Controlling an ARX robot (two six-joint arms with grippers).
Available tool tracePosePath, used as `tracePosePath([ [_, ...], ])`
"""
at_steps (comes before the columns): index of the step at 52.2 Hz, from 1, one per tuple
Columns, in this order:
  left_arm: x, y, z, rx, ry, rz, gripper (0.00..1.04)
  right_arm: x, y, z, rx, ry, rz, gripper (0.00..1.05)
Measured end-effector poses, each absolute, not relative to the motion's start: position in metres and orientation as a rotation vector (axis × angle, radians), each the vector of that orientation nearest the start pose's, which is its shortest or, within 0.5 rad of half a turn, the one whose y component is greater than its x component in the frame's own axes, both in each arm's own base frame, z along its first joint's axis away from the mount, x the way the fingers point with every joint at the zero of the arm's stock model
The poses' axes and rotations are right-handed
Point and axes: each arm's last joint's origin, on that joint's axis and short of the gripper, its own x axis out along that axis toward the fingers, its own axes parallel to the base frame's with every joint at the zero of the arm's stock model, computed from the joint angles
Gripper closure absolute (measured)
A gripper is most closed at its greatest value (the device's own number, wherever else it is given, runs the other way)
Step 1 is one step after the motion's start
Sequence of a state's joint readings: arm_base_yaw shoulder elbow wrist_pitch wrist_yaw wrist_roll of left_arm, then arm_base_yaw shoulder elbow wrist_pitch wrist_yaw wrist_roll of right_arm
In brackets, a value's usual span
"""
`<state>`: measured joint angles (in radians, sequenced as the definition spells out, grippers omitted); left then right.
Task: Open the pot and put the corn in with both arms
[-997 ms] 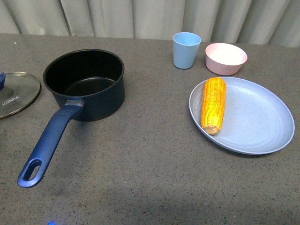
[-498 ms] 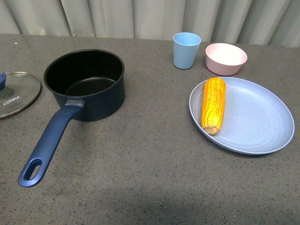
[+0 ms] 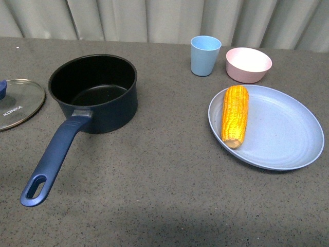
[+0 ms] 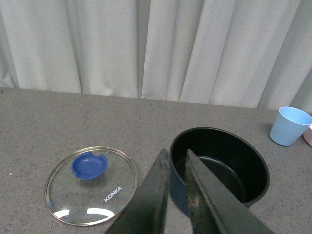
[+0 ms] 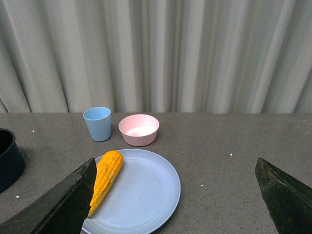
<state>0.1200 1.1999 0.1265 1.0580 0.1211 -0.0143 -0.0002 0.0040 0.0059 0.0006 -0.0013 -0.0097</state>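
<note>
Two grippers appear, each only in its own wrist view; the front view contains neither arm. The left gripper (image 4: 176, 156) has its flat black fingers (image 4: 157, 195) drawn almost together, with only a narrow slit between them, and holds nothing; it hangs above the table (image 3: 164, 180) over the gap between lid and pot. The right gripper (image 5: 175, 163) has its fingers (image 5: 68, 200) spread wide apart and is empty; the plate and corn lie between and beyond them. The pot (image 3: 95, 95) stands upright and uncovered on the left part of the table; its black interior is bare; its long blue handle (image 3: 51, 157) points toward the near left edge, with the end hole nearest the robot. The lid (image 3: 18, 103) lies flat on the table just left of the pot, not touching it, knob (image 4: 89, 165) upward, "KONKA" lettering legible. The corn (image 3: 235, 116) lies on the left part of the light blue plate (image 3: 288, 134), close to the left rim, its length running away from the robot; plate and pot are well apart. A light blue cup (image 3: 205, 55) and a pink bowl (image 3: 248, 65) stand upright side by side behind the plate, near each other but apart. A pale pleated curtain (image 3: 154, 20) closes the far side of the table.
</note>
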Motion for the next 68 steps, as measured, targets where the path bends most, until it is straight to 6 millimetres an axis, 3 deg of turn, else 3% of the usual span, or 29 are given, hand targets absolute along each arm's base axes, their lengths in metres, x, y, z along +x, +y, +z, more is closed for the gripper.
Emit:
tracePosePath([
  [3,0.184,0.017,0.161,-0.014,0.017,0.004,1.01,0.098,0.000,0.165,-0.010,-0.002,0.002,0.09],
  [23,0.156,0.000,0.162,-0.007,0.013,-0.001,1.01,0.098,0.000,0.165,-0.010,-0.002,0.002,0.09],
  [68,0.117,0.000,0.174,-0.007,-0.023,0.002,1.01,0.098,0.000,0.165,-0.010,-0.002,0.002,0.09],
])
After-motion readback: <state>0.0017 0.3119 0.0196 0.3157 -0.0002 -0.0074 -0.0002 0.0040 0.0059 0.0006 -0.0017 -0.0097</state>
